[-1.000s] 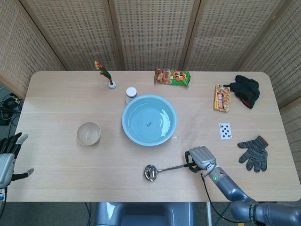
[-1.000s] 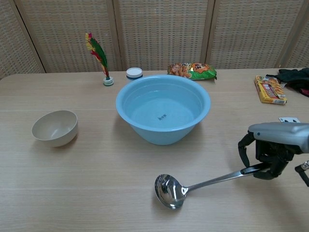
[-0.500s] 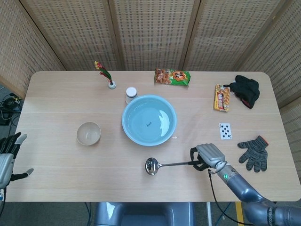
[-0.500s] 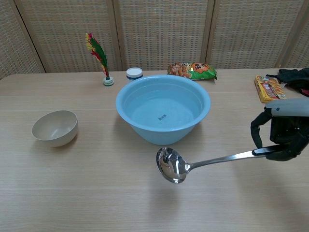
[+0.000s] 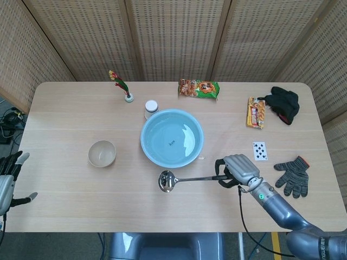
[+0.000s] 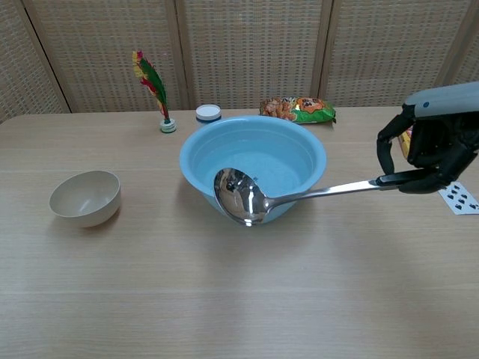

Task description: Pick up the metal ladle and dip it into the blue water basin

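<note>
My right hand [image 5: 235,170] [image 6: 429,148] grips the end of the metal ladle's handle and holds the ladle [image 5: 174,180] [image 6: 258,200] in the air, roughly level, its cup pointing left. In the chest view the cup hangs in front of the near wall of the blue water basin [image 5: 172,138] [image 6: 253,166], which holds water and stands mid-table. From the head view the cup sits just off the basin's near-left rim. My left hand [image 5: 7,179] shows at the far left edge, fingers spread, holding nothing.
A beige bowl [image 5: 102,153] [image 6: 85,197] stands left of the basin. Behind the basin are a small white jar [image 5: 151,108] and a feather shuttlecock [image 5: 122,86]. A snack bag [image 5: 199,88], a snack packet [image 5: 256,112], a playing card [image 5: 259,150] and gloves [image 5: 293,174] lie to the right.
My right hand has lifted the ladle off the table and carried it up and toward the basin; the cup moved left, from low near the table to rim height.
</note>
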Controlling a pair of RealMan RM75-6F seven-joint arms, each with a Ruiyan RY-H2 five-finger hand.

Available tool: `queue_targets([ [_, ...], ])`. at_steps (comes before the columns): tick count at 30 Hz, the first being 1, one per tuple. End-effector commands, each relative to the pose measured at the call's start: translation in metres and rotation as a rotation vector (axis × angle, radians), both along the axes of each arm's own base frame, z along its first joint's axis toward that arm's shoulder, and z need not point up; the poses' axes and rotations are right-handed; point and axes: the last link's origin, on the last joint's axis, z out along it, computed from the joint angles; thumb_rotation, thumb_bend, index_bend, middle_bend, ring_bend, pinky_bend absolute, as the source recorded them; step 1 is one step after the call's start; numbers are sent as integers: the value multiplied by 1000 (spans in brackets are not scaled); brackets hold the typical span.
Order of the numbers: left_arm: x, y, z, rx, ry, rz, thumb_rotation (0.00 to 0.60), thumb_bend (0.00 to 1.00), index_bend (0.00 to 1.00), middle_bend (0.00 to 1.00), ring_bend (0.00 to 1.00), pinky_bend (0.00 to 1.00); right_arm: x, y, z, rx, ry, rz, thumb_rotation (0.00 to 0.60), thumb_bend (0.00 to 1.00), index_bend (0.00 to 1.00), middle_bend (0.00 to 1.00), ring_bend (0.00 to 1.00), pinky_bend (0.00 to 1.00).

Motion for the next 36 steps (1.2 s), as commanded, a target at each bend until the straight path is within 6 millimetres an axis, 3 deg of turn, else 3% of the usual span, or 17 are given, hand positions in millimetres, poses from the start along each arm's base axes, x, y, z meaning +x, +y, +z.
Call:
queue_targets([
  [1, -1, 1, 1, 2, -1, 3, 600, 0, 0, 0, 0, 0, 21, -13, 11, -39, 16, 24, 600, 795, 796, 993, 987, 1000],
  [12, -4, 4, 5, 15, -13, 21, 600, 0, 0, 0, 0, 0, 65, -60, 10, -144, 129, 0, 600, 795, 796, 993, 987, 1000],
  [19, -7, 6, 8, 26, -16, 38, 600, 0, 0, 0, 0, 0, 80, -93, -10, -210, 207, -56, 600, 795, 796, 993, 987, 1000],
  [27, -12, 10, 10, 32, -23, 62, 600, 0, 0, 0, 0, 0, 80, -121, -42, -281, 325, -85, 600, 796, 798, 993, 987, 1000],
  [36, -15, 14, 11, 33, -22, 78, 600, 0, 0, 0, 0, 0, 71, -134, -69, -380, 480, 23, 600, 801, 807, 995, 988, 1000],
])
